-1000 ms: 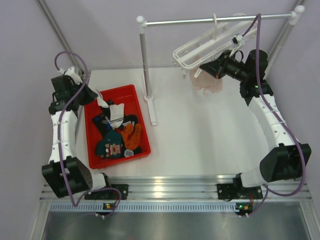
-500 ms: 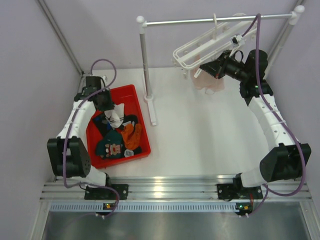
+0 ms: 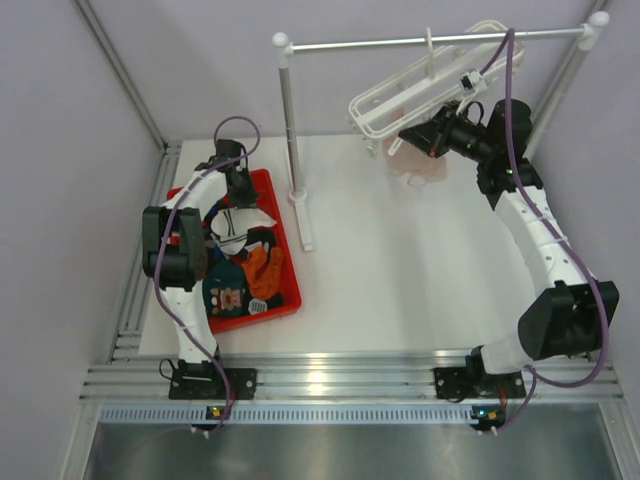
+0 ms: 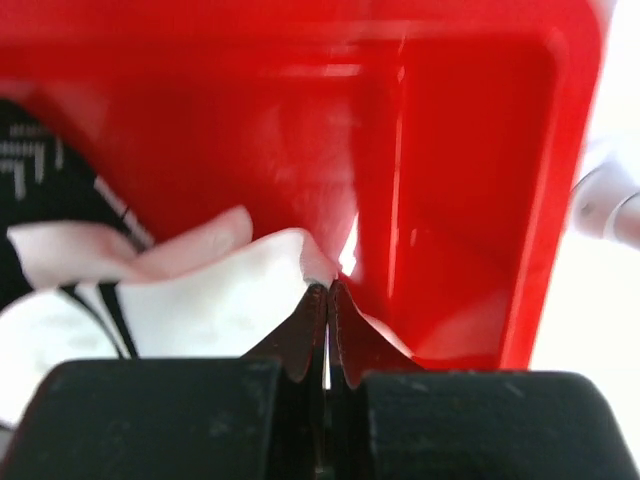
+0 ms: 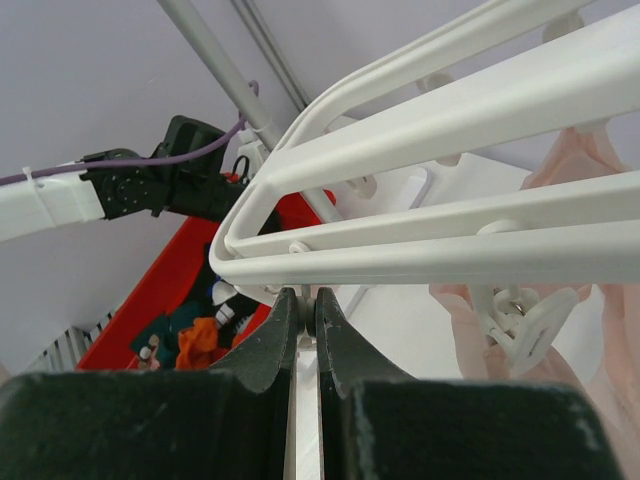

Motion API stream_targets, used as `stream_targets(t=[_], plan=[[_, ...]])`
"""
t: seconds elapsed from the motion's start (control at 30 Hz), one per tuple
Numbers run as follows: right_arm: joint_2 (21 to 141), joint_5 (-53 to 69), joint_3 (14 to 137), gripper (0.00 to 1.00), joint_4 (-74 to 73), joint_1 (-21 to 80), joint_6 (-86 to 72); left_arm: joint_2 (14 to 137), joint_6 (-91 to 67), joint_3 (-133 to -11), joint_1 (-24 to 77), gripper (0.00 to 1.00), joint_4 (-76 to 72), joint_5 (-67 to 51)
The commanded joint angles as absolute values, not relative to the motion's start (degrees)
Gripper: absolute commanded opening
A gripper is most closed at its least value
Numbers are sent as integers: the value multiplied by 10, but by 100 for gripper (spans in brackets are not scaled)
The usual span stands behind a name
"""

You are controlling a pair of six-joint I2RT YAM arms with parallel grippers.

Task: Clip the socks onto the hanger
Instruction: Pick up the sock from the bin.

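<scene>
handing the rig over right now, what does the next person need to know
Left gripper: shut, down in the red bin, tips at the edge of the white sock. I cannot tell whether it pinches any fabric.
Right gripper: shut, tips against the underside of the hanger, which hangs tilted from the rail.
Socks: the white sock, black sock, orange sock and teal sock all lie in the red bin. A pale pink piece hangs under the hanger.
Done: none of the bin's socks clipped.
Left: lift each sock to the hanger and clip it.
</scene>
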State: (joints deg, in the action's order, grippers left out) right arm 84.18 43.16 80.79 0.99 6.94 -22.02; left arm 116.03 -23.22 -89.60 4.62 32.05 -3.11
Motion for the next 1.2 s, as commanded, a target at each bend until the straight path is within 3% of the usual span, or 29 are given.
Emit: stream_targets(t=[0.0, 0.07, 0.1, 0.13, 0.2, 0.53, 0.87, 1.17], plan=[[849, 432, 829, 0, 2, 65, -212, 1165, -265, -938, 43, 1, 261, -29], [851, 433, 828, 0, 3, 65, -214, 1171, -271, -938, 43, 16, 246, -23], [852, 433, 830, 0, 4, 66, -215, 1170, -274, -936, 41, 27, 241, -19], [852, 433, 831, 0, 3, 65, -216, 1165, -275, -929, 36, 47, 235, -25], [851, 433, 834, 0, 4, 65, -215, 1156, -242, -920, 33, 53, 227, -37], [846, 438, 831, 0, 2, 66, -213, 1070, 103, -841, 4, 58, 230, -264], [848, 431, 832, 0, 2, 65, -204, 1114, 169, -841, 11, 52, 203, -287], [853, 427, 846, 0, -25, 65, -197, 1163, 178, -832, 17, 47, 169, -236]])
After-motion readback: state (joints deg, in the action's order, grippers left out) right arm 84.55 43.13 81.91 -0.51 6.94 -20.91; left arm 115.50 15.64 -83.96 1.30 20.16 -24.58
